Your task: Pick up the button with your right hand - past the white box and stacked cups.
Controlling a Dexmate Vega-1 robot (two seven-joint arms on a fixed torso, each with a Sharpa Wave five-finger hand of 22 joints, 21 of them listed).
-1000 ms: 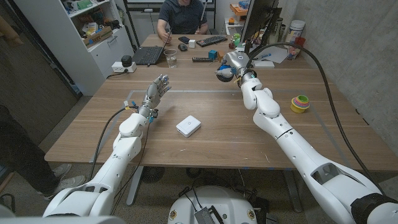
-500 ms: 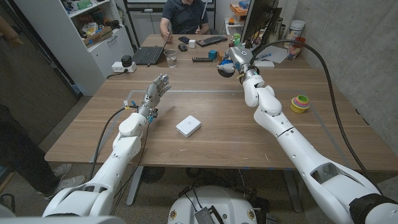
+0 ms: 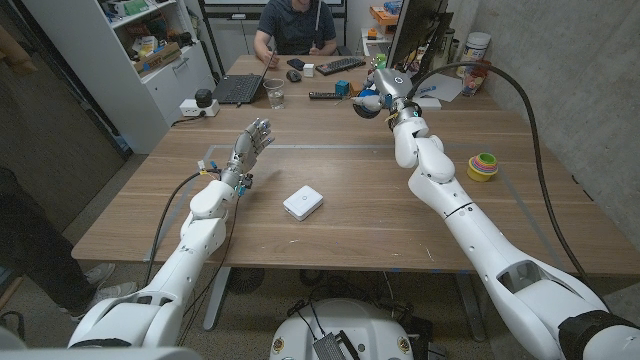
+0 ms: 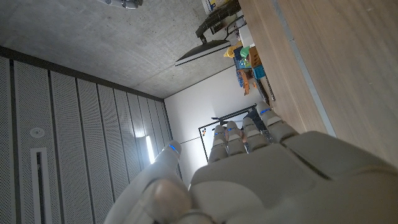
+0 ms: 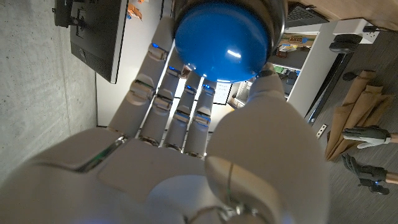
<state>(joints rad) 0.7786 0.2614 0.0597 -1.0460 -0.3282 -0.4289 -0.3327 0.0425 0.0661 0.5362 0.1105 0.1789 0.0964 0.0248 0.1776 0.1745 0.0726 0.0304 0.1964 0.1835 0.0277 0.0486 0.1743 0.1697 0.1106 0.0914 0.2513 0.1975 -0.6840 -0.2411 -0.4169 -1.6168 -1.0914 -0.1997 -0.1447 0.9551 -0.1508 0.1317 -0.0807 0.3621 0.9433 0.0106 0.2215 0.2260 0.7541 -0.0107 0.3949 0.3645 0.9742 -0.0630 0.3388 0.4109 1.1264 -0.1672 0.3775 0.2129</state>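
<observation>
Bright, even light; curved edges

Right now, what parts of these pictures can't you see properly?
- Head view: the right hand is small and far away, so its grip on the blue button cannot be made out.
- Right wrist view: the blue button covers the fingertips behind it, and the picture's edge cuts off its top.
- Left wrist view: the left hand blocks the near part of the table.
- Head view: the stacked cups are too small to count.

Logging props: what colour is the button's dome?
Glossy blue dome, clearest in the right wrist view.
</observation>
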